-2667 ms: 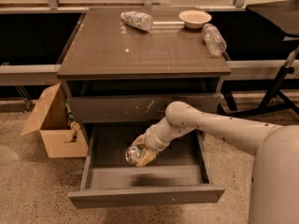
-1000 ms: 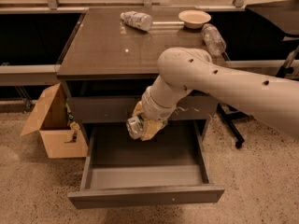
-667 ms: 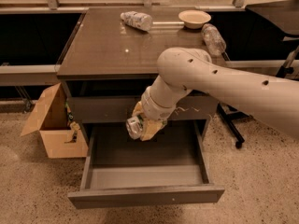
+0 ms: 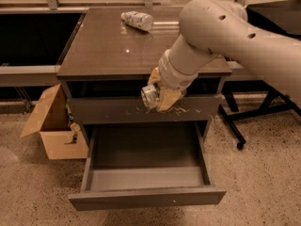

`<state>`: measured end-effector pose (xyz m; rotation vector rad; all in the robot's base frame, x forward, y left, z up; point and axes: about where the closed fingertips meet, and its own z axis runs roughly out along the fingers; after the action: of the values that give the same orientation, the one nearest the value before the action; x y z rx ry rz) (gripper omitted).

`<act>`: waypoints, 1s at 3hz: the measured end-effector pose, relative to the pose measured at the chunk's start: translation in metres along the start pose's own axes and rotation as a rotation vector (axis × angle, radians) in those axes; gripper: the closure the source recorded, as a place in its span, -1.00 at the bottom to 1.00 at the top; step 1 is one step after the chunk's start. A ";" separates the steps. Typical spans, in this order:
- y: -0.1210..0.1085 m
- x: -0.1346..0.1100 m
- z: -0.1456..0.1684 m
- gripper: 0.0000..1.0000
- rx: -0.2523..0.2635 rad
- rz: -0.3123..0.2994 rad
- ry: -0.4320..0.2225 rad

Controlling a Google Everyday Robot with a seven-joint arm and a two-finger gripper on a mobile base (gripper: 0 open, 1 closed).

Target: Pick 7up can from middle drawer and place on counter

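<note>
- Camera view: pale two-finger pincer (image 4: 161, 98) on a thick whitish arm (image 4: 211, 32), clamped around a small green-and-white 7up can (image 4: 150, 97) with silver ends. Held sideways, one silver end toward the camera, up in the air and out of any drawer.
- Straight below the pincer: wide, shallow grey middle drawer (image 4: 146, 197) with a plain front, pulled open.
- Just behind the pincer: a shut grey drawer front (image 4: 108, 111) with white scratch marks.
- Above and behind the pincer: broad glossy grey-brown desk (image 4: 108, 46), its front edge a little higher than the can.
- Well beyond the pincer, near the back of the desk: whitish patterned bottle (image 4: 137, 20) on its side, well apart from the can.
- Below the pincer and off to the left in the view: open brown cardboard box (image 4: 51, 131) on the speckled floor.
- Handling, as a judgement: probably light, thin-walled, easy to dent, with smooth and rather slippery metal. Best taken across the middle of the round body with a moderate squeeze, not by the ends.
- Next move, as a judgement: needs lifting clear of the desk edge, then setting down away from the bottle. Likely to roll if released on its side.
</note>
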<state>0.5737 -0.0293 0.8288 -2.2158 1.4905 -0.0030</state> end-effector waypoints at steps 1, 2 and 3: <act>-0.029 0.012 -0.041 1.00 0.085 0.008 0.031; -0.029 0.012 -0.041 1.00 0.085 0.008 0.031; -0.059 0.018 -0.040 1.00 0.128 0.004 0.028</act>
<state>0.6219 -0.0423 0.8823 -2.1196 1.4669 -0.1252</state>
